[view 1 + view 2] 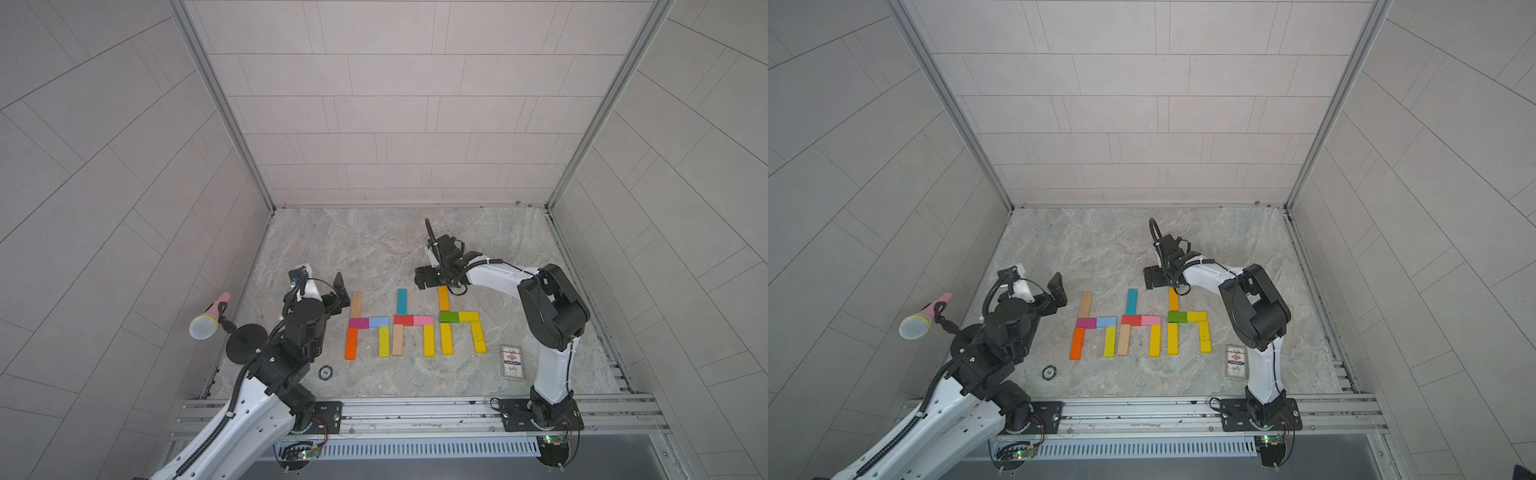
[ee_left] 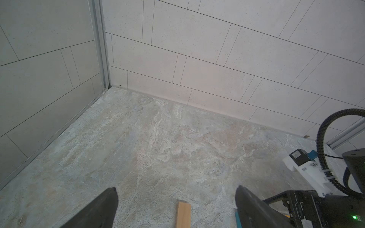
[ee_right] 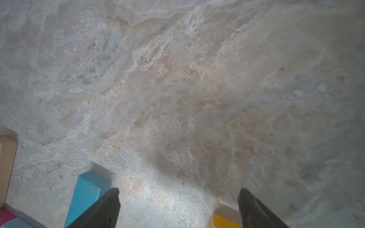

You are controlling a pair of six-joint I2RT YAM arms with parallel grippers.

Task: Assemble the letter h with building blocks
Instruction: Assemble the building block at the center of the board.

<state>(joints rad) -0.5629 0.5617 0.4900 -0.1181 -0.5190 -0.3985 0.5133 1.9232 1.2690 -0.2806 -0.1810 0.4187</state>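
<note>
Marbled grey counter in a tiled booth. Building blocks form three flat h shapes, centre-near. Left jaws wide apart, empty, beside leftmost h; right jaws likewise, over rightmost h's far end.

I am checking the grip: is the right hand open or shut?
Open. The right hand shows its fingers far apart in the wrist view, only table between them; it holds nothing.

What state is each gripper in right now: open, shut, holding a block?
Left gripper: open, holding nothing.
Right gripper: open, holding nothing.
</note>
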